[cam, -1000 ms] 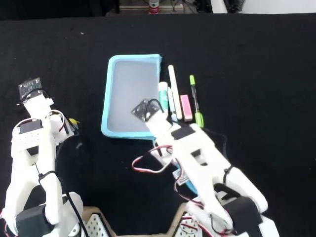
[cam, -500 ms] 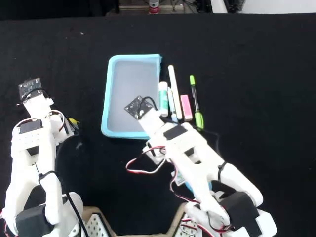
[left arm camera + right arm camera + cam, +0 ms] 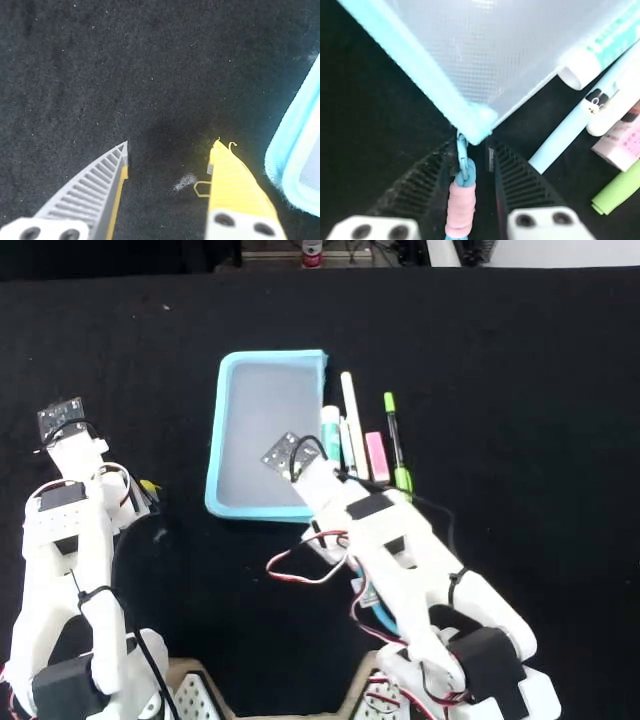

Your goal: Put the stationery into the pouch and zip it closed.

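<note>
A light blue pouch (image 3: 265, 430) with a translucent face lies flat on the black cloth. Beside its right edge lie the stationery: a teal and white tube (image 3: 330, 430), a long cream stick (image 3: 352, 420), a pink eraser (image 3: 377, 455) and a green pen (image 3: 396, 445). My right gripper (image 3: 470, 146) sits at the pouch's near right corner (image 3: 477, 122), narrowly open around the blue zipper pull (image 3: 462, 192) with its pink bead. My left gripper (image 3: 170, 145) hovers open over bare cloth, left of the pouch's edge (image 3: 295, 150).
The right arm (image 3: 400, 560) lies over the cloth in front of the stationery, with red and white cables looping beside it. The left arm (image 3: 65, 540) stands at the table's left. Black cloth covers the table all around.
The right arm's wrist swung a little left over the pouch, then came back right to the corner. The pouch, the stationery and the left arm kept still.
</note>
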Tool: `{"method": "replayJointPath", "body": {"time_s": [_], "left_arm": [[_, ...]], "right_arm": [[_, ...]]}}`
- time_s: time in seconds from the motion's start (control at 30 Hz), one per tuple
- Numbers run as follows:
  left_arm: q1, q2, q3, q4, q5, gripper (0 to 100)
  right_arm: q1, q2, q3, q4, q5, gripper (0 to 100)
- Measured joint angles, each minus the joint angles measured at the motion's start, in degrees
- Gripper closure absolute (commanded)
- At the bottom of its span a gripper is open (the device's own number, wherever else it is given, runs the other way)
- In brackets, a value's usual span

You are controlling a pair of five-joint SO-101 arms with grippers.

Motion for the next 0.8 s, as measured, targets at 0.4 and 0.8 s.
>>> {"method": "replayJointPath", "body": {"time_s": [0.4,0.8], "left_arm": [[0.62,0.0,0.0,0.0,0.18,75],[13.36,0.18,-11.34,0.88,-5.8,74]], "right_arm": [[-0.35,-0.26,0.35,2.37,-2.37,98.8],[1.41,-14.68,-10.02,8.62,-2.2,98.8]]}}
